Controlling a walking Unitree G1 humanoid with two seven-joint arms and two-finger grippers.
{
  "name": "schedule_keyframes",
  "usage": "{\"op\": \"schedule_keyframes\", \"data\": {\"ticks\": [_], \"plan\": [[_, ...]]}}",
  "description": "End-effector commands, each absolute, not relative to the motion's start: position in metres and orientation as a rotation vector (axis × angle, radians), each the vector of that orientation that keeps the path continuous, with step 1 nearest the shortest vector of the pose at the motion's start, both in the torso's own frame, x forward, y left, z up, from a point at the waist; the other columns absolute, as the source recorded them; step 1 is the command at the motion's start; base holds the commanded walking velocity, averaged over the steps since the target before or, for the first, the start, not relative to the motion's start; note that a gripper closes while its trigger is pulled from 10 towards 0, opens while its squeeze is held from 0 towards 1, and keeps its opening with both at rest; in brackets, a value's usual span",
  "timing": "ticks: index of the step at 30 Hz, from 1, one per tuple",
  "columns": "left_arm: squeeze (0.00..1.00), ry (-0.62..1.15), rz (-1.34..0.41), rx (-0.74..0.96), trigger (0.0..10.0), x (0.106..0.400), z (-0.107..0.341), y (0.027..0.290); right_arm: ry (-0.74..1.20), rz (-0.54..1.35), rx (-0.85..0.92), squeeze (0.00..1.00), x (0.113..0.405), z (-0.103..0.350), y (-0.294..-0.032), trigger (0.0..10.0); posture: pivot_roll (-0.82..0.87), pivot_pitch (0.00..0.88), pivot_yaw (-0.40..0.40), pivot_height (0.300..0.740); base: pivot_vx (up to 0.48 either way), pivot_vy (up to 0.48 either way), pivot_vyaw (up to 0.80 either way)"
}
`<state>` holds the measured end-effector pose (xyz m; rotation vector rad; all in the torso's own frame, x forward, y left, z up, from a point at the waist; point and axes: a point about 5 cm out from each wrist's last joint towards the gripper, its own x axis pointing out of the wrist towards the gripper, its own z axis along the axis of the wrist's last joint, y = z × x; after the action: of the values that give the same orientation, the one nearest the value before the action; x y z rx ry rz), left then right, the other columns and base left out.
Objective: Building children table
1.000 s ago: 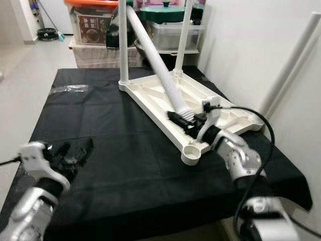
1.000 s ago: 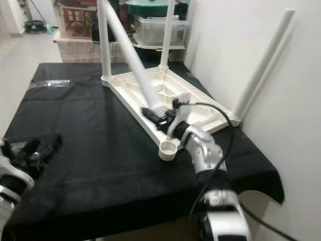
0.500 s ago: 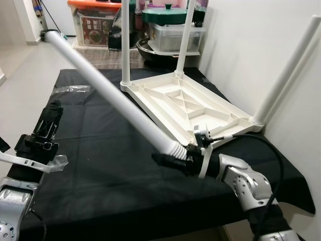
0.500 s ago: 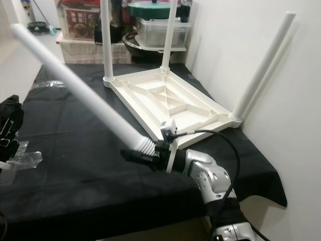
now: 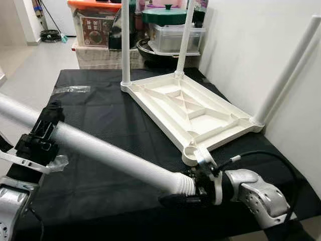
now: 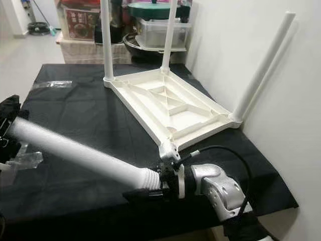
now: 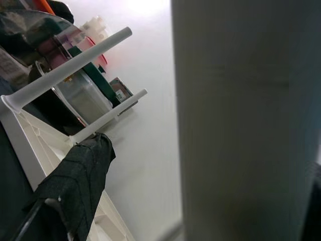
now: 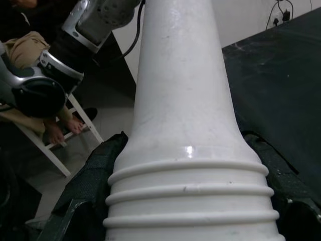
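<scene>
**Leg held crosswise, open socket just beyond the right hand**

The right hand (image 5: 176,199) is clamped on the ribbed, threaded end of the loose white table leg (image 5: 108,153), its two black fingers pressed to either side of the ridges, as the right wrist view shows. From that grip the leg's long axis runs away to the robot's left, nearly level and low over the black-covered desk (image 5: 95,108), until it reaches the left hand (image 5: 42,133). There the leg passes between or against the left fingers; whether they actually pinch it cannot be told from these pictures.

The upturned white tabletop (image 5: 188,108) lies ahead of the right hand, underside up, with three legs already standing in its corners. The one open corner socket (image 5: 189,153) sits just forward of the right hand, close to the threaded end and far from the left hand.

So the coming move likely turns on this: the threaded end is near the socket, but the leg lies roughly flat and points sideways, while the socket faces upward. The far end probably has to swing up until the leg stands over the socket. The right hand is much the nearer to guide the thread in; the left seems placed to raise and steady the free end.
</scene>
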<state>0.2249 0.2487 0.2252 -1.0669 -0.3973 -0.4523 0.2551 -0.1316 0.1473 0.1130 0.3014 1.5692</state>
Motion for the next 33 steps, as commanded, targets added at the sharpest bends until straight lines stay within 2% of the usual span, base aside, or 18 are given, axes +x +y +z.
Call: {"op": "schedule_keyframes", "data": {"ticks": [1,2,28,29,30,31,33], "plan": [[0.00,-0.384,-0.484,-1.072,10.0,0.227,0.226,0.246,0.306,1.622,0.070,0.00,0.252,0.149,-0.130,0.0,-0.01,0.000,-0.066,0.740,0.000,0.000,0.00],[0.00,-0.397,-0.506,-1.078,0.0,0.227,0.228,0.245,0.306,1.632,0.064,0.00,0.253,0.150,-0.131,0.0,-0.01,0.000,-0.068,0.740,0.000,0.000,0.00],[0.00,-0.382,-0.653,-1.007,0.0,0.213,0.239,0.219,0.283,1.539,0.032,0.00,0.269,0.153,-0.132,0.0,-0.01,0.000,-0.076,0.740,0.000,0.000,0.00],[0.00,-0.374,-0.648,-1.000,0.0,0.214,0.239,0.218,0.282,1.499,0.012,0.00,0.273,0.152,-0.132,10.0,-0.01,0.000,-0.076,0.740,0.000,0.000,0.00],[0.00,-0.367,-0.641,-1.002,0.0,0.215,0.240,0.218,0.292,1.434,0.026,0.00,0.280,0.151,-0.132,10.0,-0.01,0.000,-0.076,0.740,0.000,0.000,0.00],[0.00,-0.366,-0.634,-1.003,10.0,0.217,0.241,0.220,0.299,1.417,0.041,1.00,0.282,0.152,-0.132,10.0,-0.01,0.000,-0.076,0.740,0.000,0.000,0.00],[0.00,-0.367,-0.621,-1.002,10.0,0.218,0.242,0.221,0.314,1.416,0.055,1.00,0.282,0.153,-0.132,10.0,-0.01,0.000,-0.076,0.740,0.000,0.000,0.00]]}}
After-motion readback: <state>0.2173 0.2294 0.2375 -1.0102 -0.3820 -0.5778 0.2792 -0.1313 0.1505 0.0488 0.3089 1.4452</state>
